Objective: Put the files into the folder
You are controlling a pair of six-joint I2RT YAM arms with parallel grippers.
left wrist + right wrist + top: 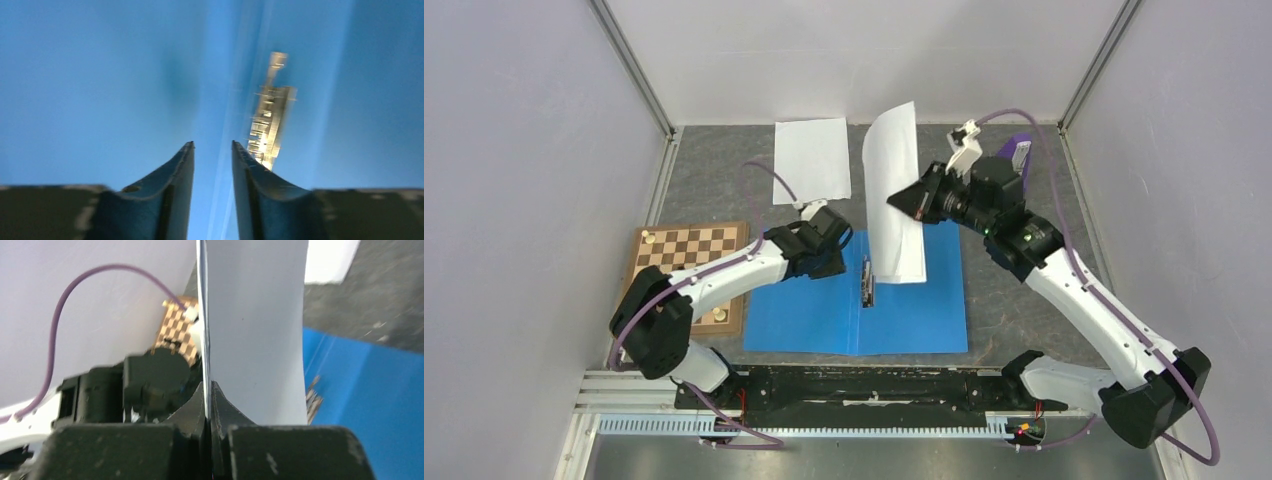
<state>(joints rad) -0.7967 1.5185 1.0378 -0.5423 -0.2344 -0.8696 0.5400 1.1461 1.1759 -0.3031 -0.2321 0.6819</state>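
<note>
The grey tabletop (1024, 300) carries the open blue folder (804, 320), which lies flat near the arm bases with its metal clip (867, 283) along the centre fold. A brown chessboard (686, 250) lies to the left of the folder, partly under the left arm. The left arm extends from its base across the chessboard toward the folder's left leaf, wrist lowered; the left tool (212, 165) points down at the blue surface with its jaws parted by a narrow gap and nothing between them. The right arm rises from its base, bends at the elbow, and reaches inward above the folder's right leaf. The right tool (209, 390) is clamped on the edge of one white sheet (894, 190), which hangs curved and roughly upright with its lower end on the folder beside the clip. A second sheet (812, 158) lies flat on the tabletop beyond the folder, well apart from both tools.
</note>
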